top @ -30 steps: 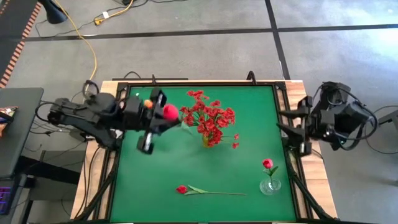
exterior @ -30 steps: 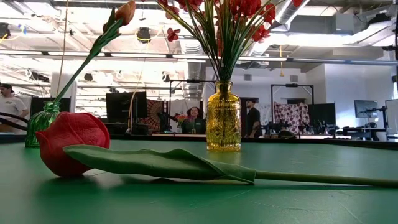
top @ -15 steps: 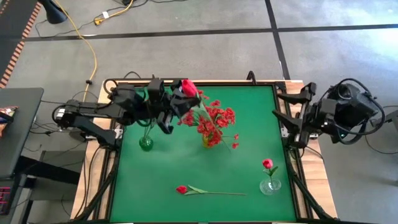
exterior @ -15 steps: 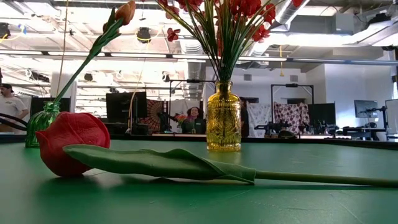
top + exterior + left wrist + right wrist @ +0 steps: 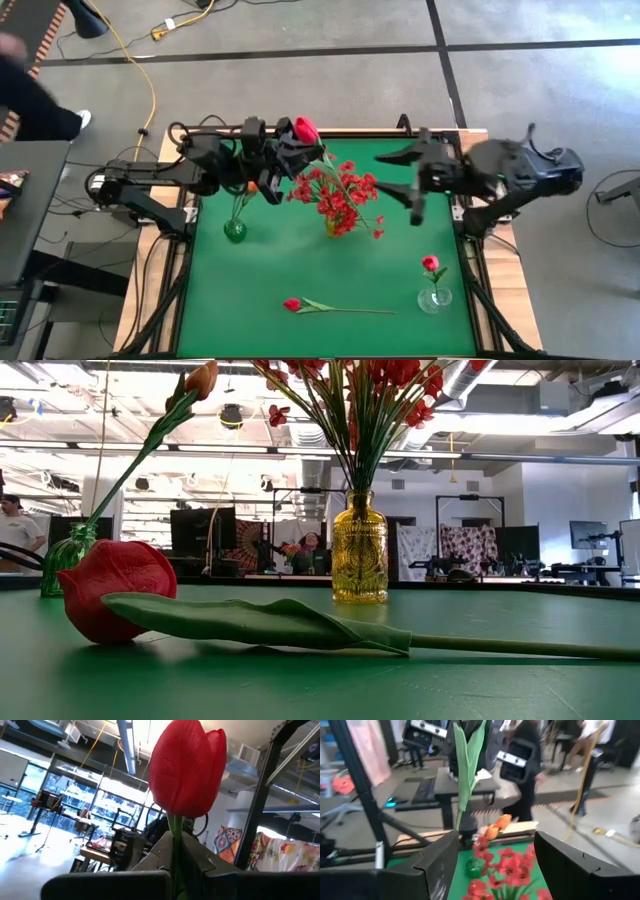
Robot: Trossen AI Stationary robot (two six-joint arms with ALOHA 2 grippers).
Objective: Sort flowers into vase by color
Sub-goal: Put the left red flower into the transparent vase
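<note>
My left gripper (image 5: 285, 152) is high over the table's far left part, shut on a red tulip (image 5: 305, 130) whose bud (image 5: 187, 767) stands just past the fingers. My right gripper (image 5: 390, 175) is open in the air right of the yellow vase's bunch of small red blossoms (image 5: 335, 192). An orange tulip (image 5: 500, 822) stands in the green vase (image 5: 235, 230). A red bud (image 5: 430, 263) stands in the clear vase (image 5: 434, 298). Another red tulip (image 5: 110, 590) lies flat on the mat near the near edge. My left gripper pinches the red tulip's stem (image 5: 175, 837) between its two fingers, right below the bud. The bud points up past the fingertips. The flower is lifted clear, and its green leaf (image 5: 467, 760) and lower stem hang under the gripper.
The yellow vase (image 5: 360, 550) stands mid-table, its blossoms spreading wide between the two grippers. The green mat (image 5: 260, 280) is bordered by a black frame. People and desks show in the room beyond the far edge.
My left gripper has carried the red tulip from above the green vase toward the far edge and a little right, tipping so the bud points up. My right arm has swung from the table's right edge in over the mat toward the yellow vase.
</note>
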